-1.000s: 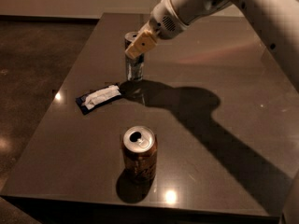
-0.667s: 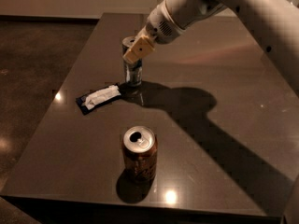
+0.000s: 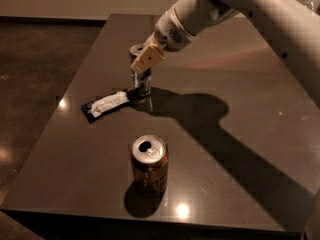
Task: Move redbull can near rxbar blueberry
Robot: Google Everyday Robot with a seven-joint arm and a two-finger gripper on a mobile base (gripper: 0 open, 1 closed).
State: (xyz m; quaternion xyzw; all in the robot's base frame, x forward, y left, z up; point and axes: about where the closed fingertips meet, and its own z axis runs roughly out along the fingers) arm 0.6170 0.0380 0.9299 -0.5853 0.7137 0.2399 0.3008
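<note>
1. The table is a dark, glossy slab that fills most of the camera view. Small bright light spots reflect on its left side and near its front edge. A dim floor shows beyond its left edge.
2. The robot arm, white and thick, comes in from the upper right and slopes down to the left. It casts a broad dark shadow across the table's middle and right.
3. The orange-brown can stands upright near the table's front edge, with its opened top showing. It is well apart from the other things and nearer the camera than they are.
4. The rxbar blueberry lies flat on the left half of the table, set aslant, with its white patch facing up. Its right end is just beside the foot of the slim can; whether the two touch cannot be told.
5. The redbull can stands upright on the table behind the orange-brown can, immediately right of the bar. Its silver top shows beside the arm's tip.
6. The gripper is at the arm's lower left end, level with the redbull can's upper part. Its tan end lies across the front of the can there. Whether it has hold of the can or how far it is open cannot be told.
</note>
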